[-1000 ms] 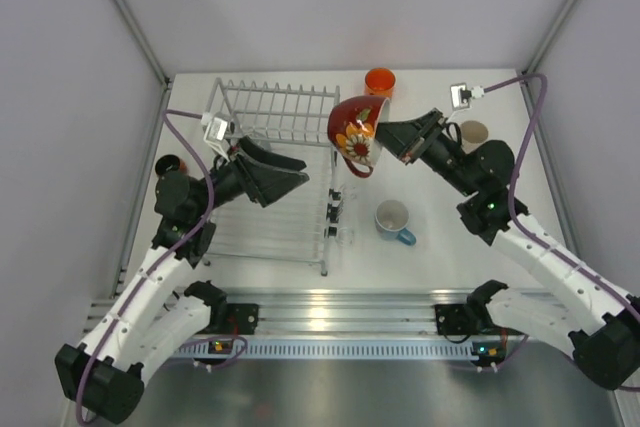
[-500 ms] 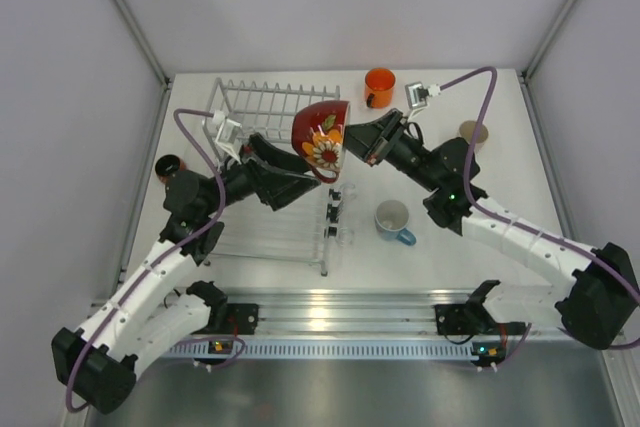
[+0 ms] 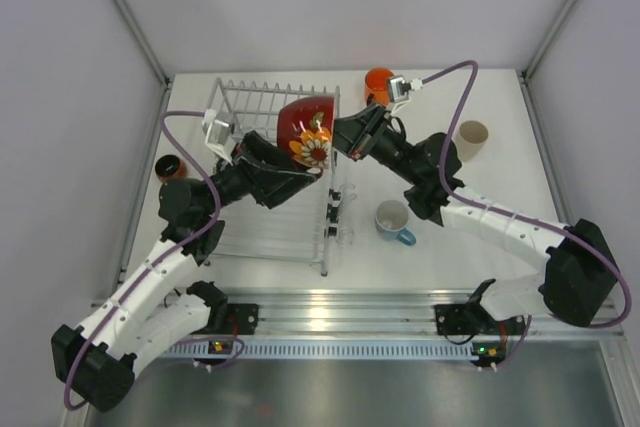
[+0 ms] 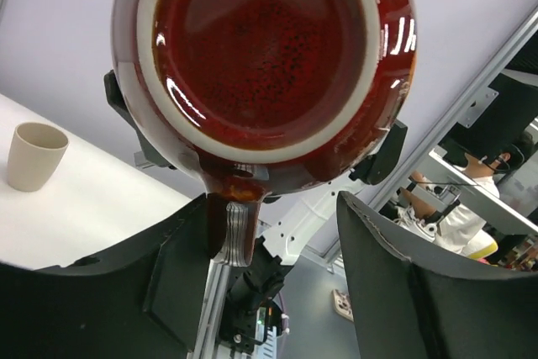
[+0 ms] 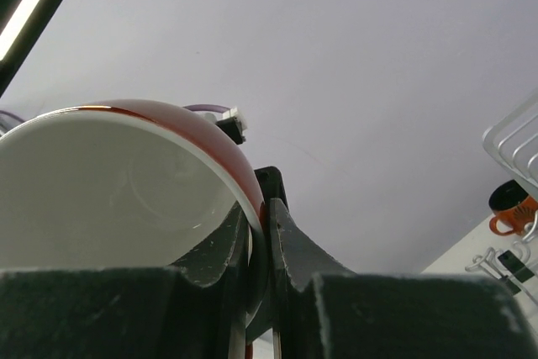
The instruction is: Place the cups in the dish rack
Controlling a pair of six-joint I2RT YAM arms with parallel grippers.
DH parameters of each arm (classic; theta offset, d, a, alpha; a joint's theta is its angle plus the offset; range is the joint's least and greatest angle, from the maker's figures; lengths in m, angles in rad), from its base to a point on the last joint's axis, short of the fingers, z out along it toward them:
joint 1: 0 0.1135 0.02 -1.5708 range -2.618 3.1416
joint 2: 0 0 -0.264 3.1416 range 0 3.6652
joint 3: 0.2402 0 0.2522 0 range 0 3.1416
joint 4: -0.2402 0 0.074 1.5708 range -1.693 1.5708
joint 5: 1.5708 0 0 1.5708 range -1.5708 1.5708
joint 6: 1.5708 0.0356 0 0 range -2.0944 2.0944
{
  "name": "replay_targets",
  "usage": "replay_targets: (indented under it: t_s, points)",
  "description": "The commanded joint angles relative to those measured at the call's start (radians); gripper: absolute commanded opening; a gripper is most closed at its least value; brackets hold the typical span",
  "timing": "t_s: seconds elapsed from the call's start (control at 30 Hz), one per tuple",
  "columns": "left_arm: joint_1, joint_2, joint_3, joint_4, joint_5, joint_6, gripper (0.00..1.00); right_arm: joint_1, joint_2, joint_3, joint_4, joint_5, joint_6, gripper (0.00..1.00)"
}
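While right pincer (image 5: 262, 208) pinches the red mug (image 3: 303, 125) (its rim), left pincer (image 4: 271, 206) gapes below.

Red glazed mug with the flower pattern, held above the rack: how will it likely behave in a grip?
The red glazed mug shows bright glossy highlights, so it is probably slippery. The right gripper pinches only its rim, so it may pivot. It looks like rigid ceramic, likely fragile if dropped on the silver wire dish rack.
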Motion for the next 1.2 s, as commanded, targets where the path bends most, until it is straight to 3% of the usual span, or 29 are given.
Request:
replay_targets:
  t_s: [0.0,0.1,0.27,0.37,0.4,0.47,0.57,0.77,0.97,1.17]
  points:
    - [-0.009,-0.004,-0.012,0.105,0.012,-0.020,0.63,0.017,0.018,0.088,0.187,0.010,0.011,0.00]
    - [-0.008,-0.001,-0.023,0.105,0.004,-0.019,0.56,0.017,0.052,0.096,0.220,-0.004,0.048,0.00]
    - [-0.008,0.003,-0.035,0.105,-0.017,-0.031,0.35,0.015,0.070,0.099,0.233,-0.025,0.064,0.00]
    - [-0.009,0.011,-0.037,0.105,-0.031,-0.040,0.17,0.017,0.060,0.085,0.224,-0.031,0.048,0.00]
    - [-0.009,0.014,-0.036,0.105,-0.034,-0.042,0.01,0.015,0.049,0.081,0.219,-0.033,0.042,0.00]
    - [-0.009,0.019,-0.037,0.088,-0.039,-0.043,0.00,0.017,0.038,0.068,0.191,-0.030,0.019,0.00]
    - [-0.008,0.013,-0.047,0.074,-0.054,-0.037,0.00,0.017,0.015,0.052,0.161,-0.024,-0.008,0.09]
    - [-0.008,-0.024,-0.041,-0.005,-0.073,0.000,0.00,0.006,-0.040,-0.002,0.125,-0.016,-0.041,0.44]
    - [-0.008,-0.116,-0.027,-0.218,-0.166,0.112,0.00,-0.020,-0.126,-0.082,0.054,-0.019,-0.091,0.57]
    - [-0.008,-0.171,0.043,-0.533,-0.240,0.256,0.00,-0.023,-0.248,-0.206,-0.048,0.038,-0.153,0.61]
